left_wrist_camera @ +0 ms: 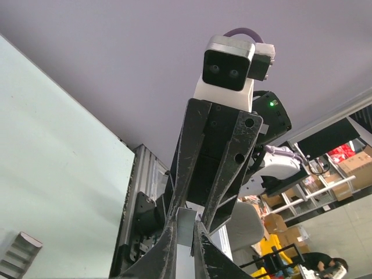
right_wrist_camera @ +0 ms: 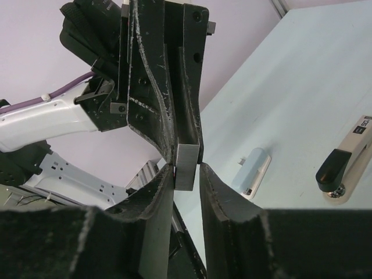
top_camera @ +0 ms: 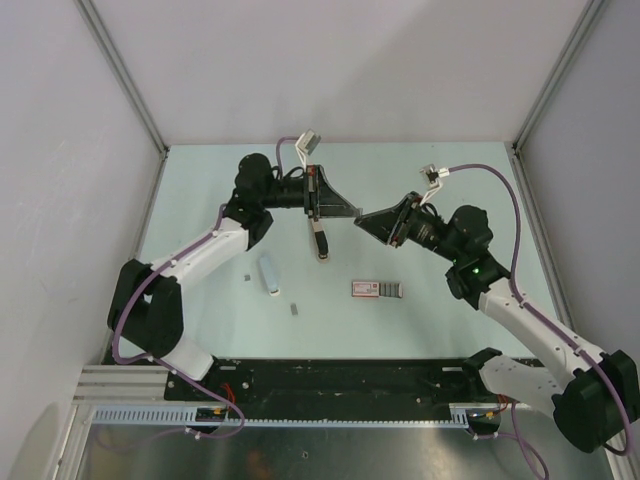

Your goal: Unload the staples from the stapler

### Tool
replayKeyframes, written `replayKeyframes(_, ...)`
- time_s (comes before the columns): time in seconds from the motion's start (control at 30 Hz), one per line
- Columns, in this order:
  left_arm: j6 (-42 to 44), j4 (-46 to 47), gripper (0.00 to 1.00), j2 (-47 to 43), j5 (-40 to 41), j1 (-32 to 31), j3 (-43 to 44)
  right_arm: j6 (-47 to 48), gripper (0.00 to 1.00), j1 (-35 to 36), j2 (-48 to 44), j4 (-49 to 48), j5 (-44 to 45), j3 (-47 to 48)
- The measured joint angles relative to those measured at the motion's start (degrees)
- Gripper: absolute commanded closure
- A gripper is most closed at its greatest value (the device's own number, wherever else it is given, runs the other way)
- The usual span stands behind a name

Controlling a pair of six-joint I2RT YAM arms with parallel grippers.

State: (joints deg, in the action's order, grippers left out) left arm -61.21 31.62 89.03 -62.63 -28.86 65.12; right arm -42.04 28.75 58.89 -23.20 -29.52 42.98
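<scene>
A grey strip of staples [right_wrist_camera: 188, 164] hangs in the air between my two grippers, which meet tip to tip above the table's middle. My left gripper [top_camera: 352, 212] is shut on the strip [left_wrist_camera: 189, 229]; in its own wrist view its tips [left_wrist_camera: 187, 220] pinch it. My right gripper [top_camera: 364, 218] faces it with jaws narrowly apart around the strip's other end [right_wrist_camera: 187, 174]: one finger touches and the other stands slightly off. The pale blue and white stapler [top_camera: 268, 274] lies on the table left of the grippers. It also shows in the right wrist view [right_wrist_camera: 251, 171].
A black-and-white stapler [top_camera: 321, 243] lies under the left gripper and shows in the right wrist view [right_wrist_camera: 347, 164]. A small red-and-white box [top_camera: 378, 289] lies near the middle. Two tiny grey bits [top_camera: 248, 278] [top_camera: 293, 308] lie by the blue stapler.
</scene>
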Motion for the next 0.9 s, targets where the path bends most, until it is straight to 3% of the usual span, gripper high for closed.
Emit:
replayKeyframes(0.17, 1.36, 0.37, 0.54, 0.0, 0.09, 0.28, -0.2, -0.42, 0.81, 0.0, 1.01, -0.55, -0.09, 0.0)
replayKeyframes(0.47, 5.86, -5.6, 0.48, -0.66, 1.38, 4.09, -0.04, 2.38, 0.87, 0.0, 0.07, 5.92, 1.75, 0.07)
replayKeyframes(0.67, 19.85, -23.34, 0.46, -2.27, 10.82, 11.1, 2.23, 6.56, 0.84, 0.09, -2.64, 17.66, 6.8, 0.17)
replayKeyframes(0.9, 42.93, -42.75, 0.46, -6.03, 26.23, 9.05, 3.93, 9.73, 0.95, 3.98, -2.64, 37.16, 23.45, 1.75)
